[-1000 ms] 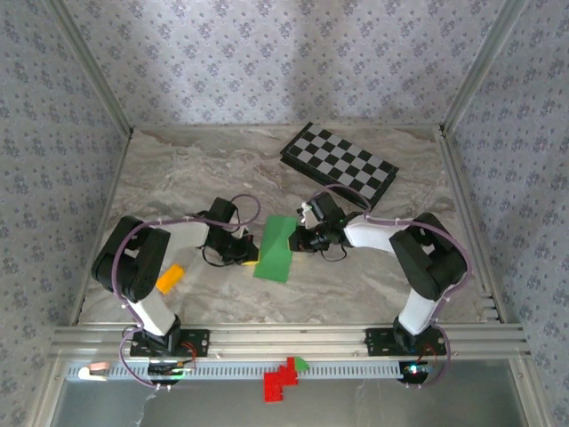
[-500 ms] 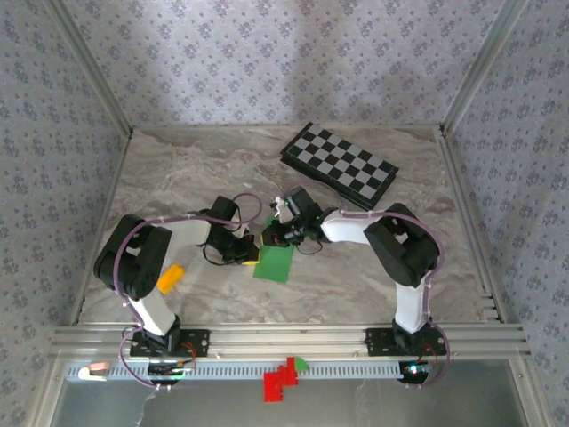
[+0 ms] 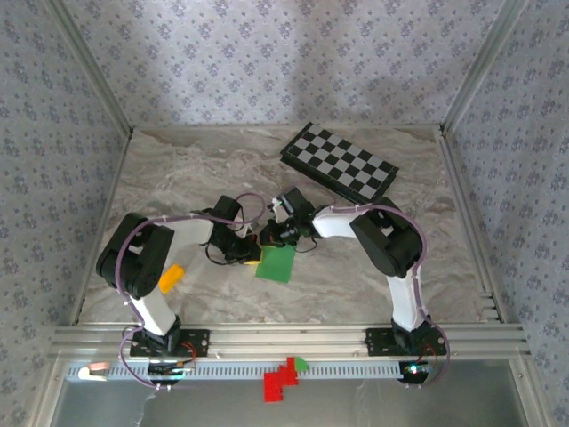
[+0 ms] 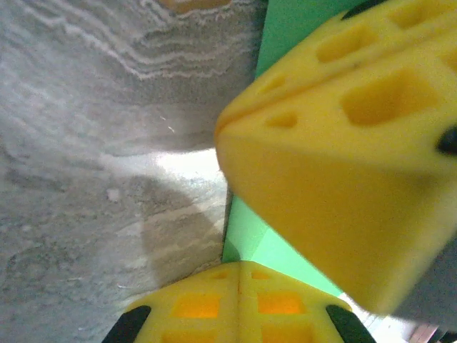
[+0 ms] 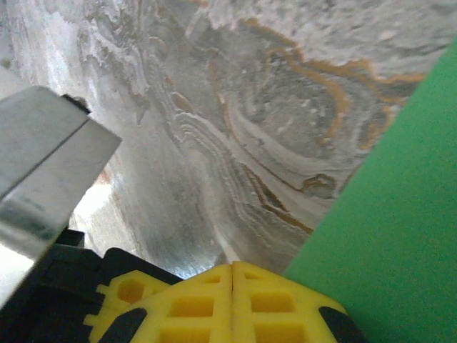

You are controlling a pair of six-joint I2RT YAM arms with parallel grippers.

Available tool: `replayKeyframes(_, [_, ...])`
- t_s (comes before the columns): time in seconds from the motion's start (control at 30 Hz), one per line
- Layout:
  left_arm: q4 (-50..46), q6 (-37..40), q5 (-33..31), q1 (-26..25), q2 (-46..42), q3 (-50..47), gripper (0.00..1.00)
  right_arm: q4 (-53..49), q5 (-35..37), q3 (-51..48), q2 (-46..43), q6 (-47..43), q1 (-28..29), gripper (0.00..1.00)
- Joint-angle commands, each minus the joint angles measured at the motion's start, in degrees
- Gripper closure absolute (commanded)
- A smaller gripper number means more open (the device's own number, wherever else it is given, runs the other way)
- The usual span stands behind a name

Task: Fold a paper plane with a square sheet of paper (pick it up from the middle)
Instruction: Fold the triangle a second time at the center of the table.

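Note:
The square sheet of paper (image 3: 276, 264), bright green, lies folded into a small patch on the marble table. A paper plane is out of view. My left gripper (image 3: 252, 253) is shut at the paper's left edge, its yellow fingertips (image 4: 239, 286) meeting at the green edge (image 4: 260, 239). My right gripper (image 3: 269, 238) is shut at the paper's left edge, close to the left one. Its big yellow finger (image 4: 343, 143) crosses the left wrist view. In the right wrist view the shut gripper (image 5: 233, 270) rests on marble with the paper (image 5: 400, 214) beside it.
A black-and-white checkerboard (image 3: 339, 167) lies at the back right. A small orange block (image 3: 170, 278) sits by the left arm. Red pieces (image 3: 281, 381) and a tiny green piece (image 3: 300, 363) lie below the front rail. Patterned walls close in three sides.
The right gripper swept left across the paper towards the left gripper and closed. The paper's upper part is hidden under the right gripper, so less green shows. The left gripper stayed put.

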Motion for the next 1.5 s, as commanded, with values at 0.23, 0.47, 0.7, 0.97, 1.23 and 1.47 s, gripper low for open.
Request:
replayKeyframes(0.23, [-6.21, 0.22, -12.49, -2.52, 4.51, -2.89, 1.0, -4.08, 1.34, 1.68, 3.77, -0.99, -3.71, 0.96])
replayKeyframes(0.47, [-6.79, -0.33, -14.3, -3.58, 4.77, -3.05, 1.0, -4.72, 1.28, 4.92, 4.85, -0.75, -5.22, 0.97])
replayKeyframes(0.7, [-7.18, -0.5, -15.44, -4.06, 4.25, -3.45, 1.0, -6.04, 1.61, 6.96, 6.42, -0.39, -6.52, 0.97])
replayKeyframes(0.97, [-7.21, -0.85, -15.91, -4.64, 4.85, -3.37, 1.0, -6.93, 2.42, 8.95, 7.54, -0.3, -8.53, 0.97])
replayKeyframes(1.23, [-7.34, -0.94, -15.99, -4.92, 5.12, -3.2, 1.0, -8.13, 2.95, 10.99, 9.09, -0.73, -10.6, 0.97])
replayKeyframes(1.47, [-7.16, -0.99, -16.19, -5.03, 4.95, -3.29, 1.0, -9.55, 2.63, 13.42, 9.07, -1.81, -13.11, 0.97])
